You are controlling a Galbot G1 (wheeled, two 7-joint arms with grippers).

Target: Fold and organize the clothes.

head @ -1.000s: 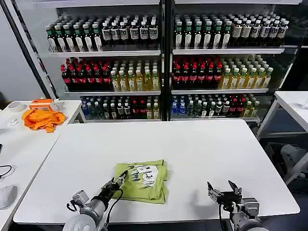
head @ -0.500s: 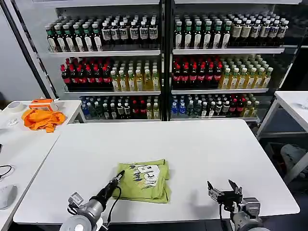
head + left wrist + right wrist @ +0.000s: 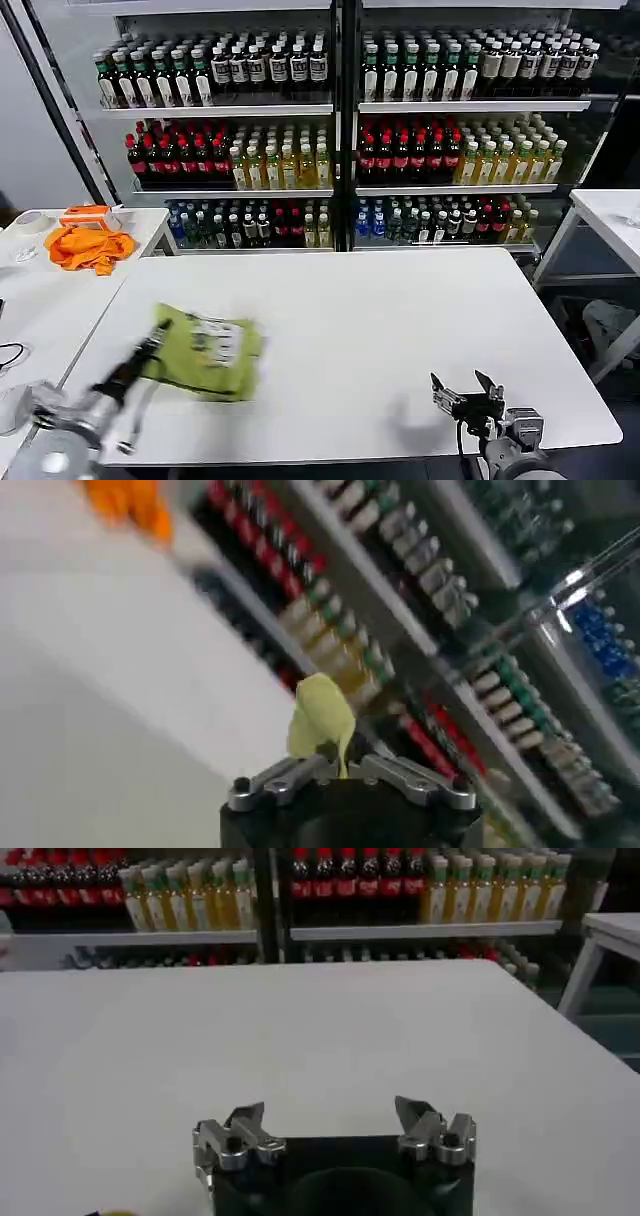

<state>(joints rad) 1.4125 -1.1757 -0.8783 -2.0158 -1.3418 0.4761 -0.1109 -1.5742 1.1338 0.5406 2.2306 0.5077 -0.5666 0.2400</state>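
The right gripper (image 3: 466, 395) waits open at the near table edge. The left gripper (image 3: 150, 348) pinches the folded T-shirt (image 3: 207, 348) by its edge — likely carrying it leftward over the table (image 3: 400, 310) to put it away.

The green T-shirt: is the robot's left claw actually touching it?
Touching. In the left wrist view the left gripper is shut on a fold of the green T-shirt.

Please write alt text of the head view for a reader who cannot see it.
The left gripper holds a folded yellow-green T-shirt at the left side of a white table. The right gripper waits open at the near right edge; shelves of bottles stand behind.
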